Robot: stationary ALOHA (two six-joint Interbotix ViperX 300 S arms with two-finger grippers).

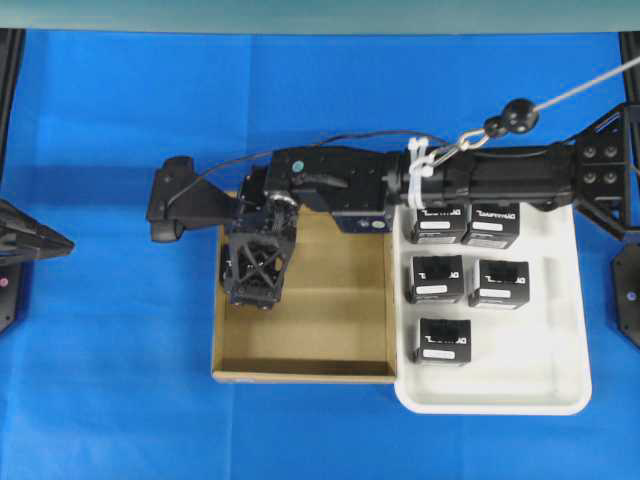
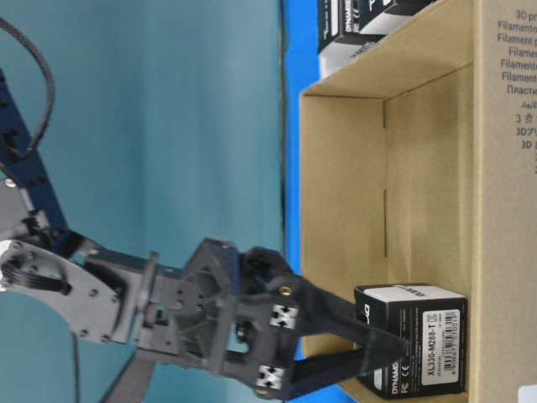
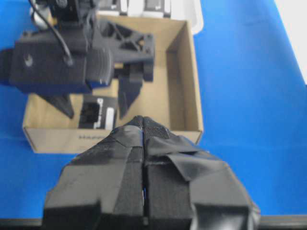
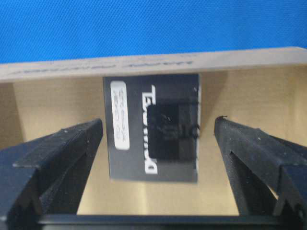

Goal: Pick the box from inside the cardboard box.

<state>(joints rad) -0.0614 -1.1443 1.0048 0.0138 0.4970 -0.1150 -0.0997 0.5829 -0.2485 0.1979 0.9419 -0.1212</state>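
our right gripper point(image 4: 156, 139) hangs inside the cardboard box point(image 1: 330, 330), fingers point(image 4: 57, 148) spread wide on either side of the box point(image 4: 151, 127), which lies on the carton floor against a wall, untouched. our left gripper point(image 3: 144, 143) is clenched shut over the blue surface point(image 1: 120, 400).

A robotics lab: blue-covered table point(image 1: 100, 350) flanked by black arm mounts.

The large shallow brown cardboard box point(image 1: 305, 368) is matt corrugated board with printed tan walls. The small black cuboid box point(image 4: 151, 127) inside looks like smooth printed card with a white paper label. The white plastic tray point(image 1: 560, 385) is smooth and slightly glossy; the blue table cover point(image 1: 100, 380) looks matt.
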